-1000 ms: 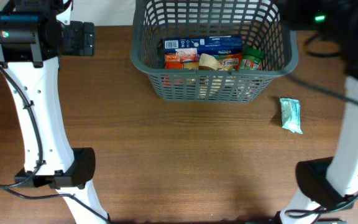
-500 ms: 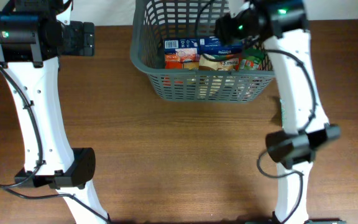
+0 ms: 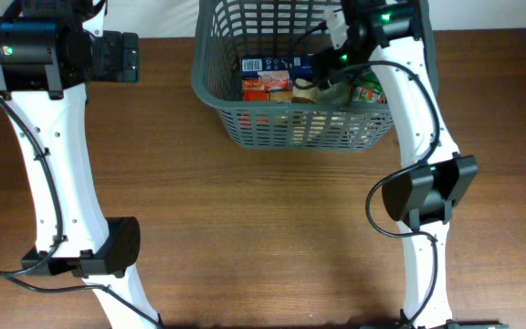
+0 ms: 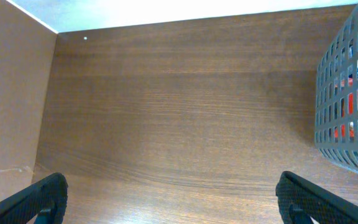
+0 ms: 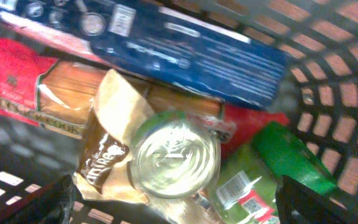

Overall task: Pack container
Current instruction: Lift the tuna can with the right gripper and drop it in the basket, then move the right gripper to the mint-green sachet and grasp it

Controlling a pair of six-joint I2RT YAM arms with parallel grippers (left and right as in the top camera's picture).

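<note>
Dark grey container (image 3: 272, 128) stands at the far middle of the table (image 3: 245, 228), seen from overhead, with a blue box (image 3: 277, 62) and a red packet (image 3: 263, 87) among the groceries inside. The right arm bends over the rim and its right hand (image 3: 329, 66) hangs inside the container above those goods; its spread cannot be told from here. The left hand (image 3: 128, 57) is held over the far left of the table, well apart from the container.

From the left wrist, the left hand (image 4: 179, 200) is spread wide with nothing between its fingers (image 4: 42, 199), bare table below it and the container's slotted wall (image 4: 347, 93) at the right edge.

From the right wrist, the right hand (image 5: 188, 202) is also spread wide and holds nothing. Just beneath it lie a round metal can top (image 5: 176, 155), a brown pouch (image 5: 107, 155), a green packet (image 5: 278, 165), the red packet (image 5: 30, 93) and the blue box (image 5: 185, 50), all within the container's lattice (image 5: 347, 81).
</note>
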